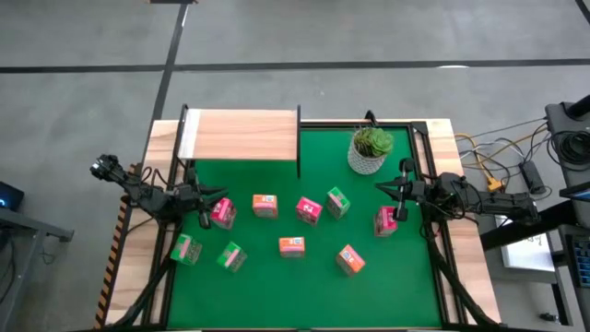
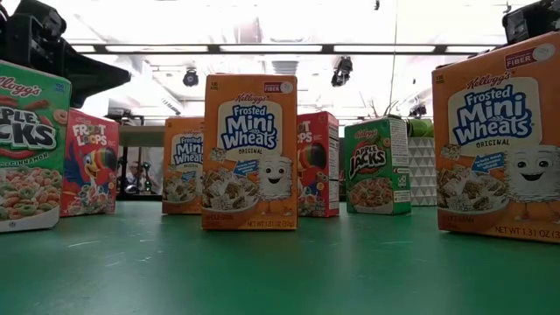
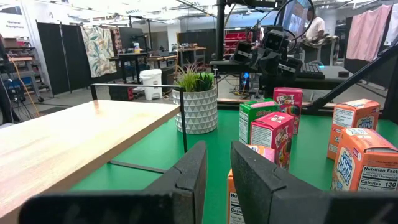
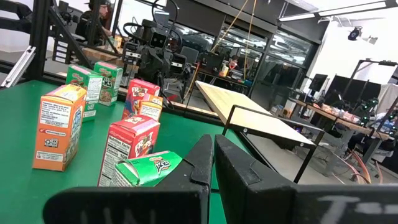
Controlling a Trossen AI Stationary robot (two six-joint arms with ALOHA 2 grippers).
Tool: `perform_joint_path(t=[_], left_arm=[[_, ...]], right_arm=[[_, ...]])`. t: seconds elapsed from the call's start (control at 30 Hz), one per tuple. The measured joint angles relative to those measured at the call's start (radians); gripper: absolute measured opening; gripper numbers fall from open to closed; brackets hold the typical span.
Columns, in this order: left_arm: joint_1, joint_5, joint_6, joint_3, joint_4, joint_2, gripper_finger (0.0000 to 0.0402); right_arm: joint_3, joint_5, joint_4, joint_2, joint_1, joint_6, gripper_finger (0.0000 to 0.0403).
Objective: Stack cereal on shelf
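Note:
Nine small cereal boxes stand upright on the green mat: pink [image 1: 222, 213], [image 1: 308, 210], [image 1: 385, 221]; orange [image 1: 265, 205], [image 1: 292, 245], [image 1: 350, 260]; green [image 1: 337, 202], [image 1: 186, 249], [image 1: 231, 256]. The light-wood shelf [image 1: 241, 135] stands at the far left with nothing on its top. My left gripper [image 1: 205, 205] hangs well above the mat at the mat's left edge beside a pink box, its fingers [image 3: 214, 180] a little apart and empty. My right gripper [image 1: 392, 191] hangs at the right edge, above the right pink box, shut [image 4: 213, 163] and empty.
A plant in a white patterned pot [image 1: 371, 148] stands at the far right of the mat, next to the shelf's right end. The shelf's thin dark uprights [image 3: 184, 121] rise from the mat. A wooden border [image 1: 461, 267] frames the mat. People show in the room beyond.

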Motion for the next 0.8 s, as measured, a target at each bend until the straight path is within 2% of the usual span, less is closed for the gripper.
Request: perform_joint_path(t=[0.7,0.77,0.8], left_arm=[[0.000,0.000,0.000,0.000,0.033,0.000,0.0056],[0.000,0.000,-0.047,0.000,0.084,0.000,0.0056],[0.000,0.000,-0.107,0.000,0.112,0.000,0.0056]], right_arm=[[0.000,0.000,0.004,0.000,0.000,0.000,0.0009],[0.000,0.000,0.005,0.000,0.000,0.035,0.0009],[0.000,-0.003,0.004,0.000,0.000,0.109,0.0009]])
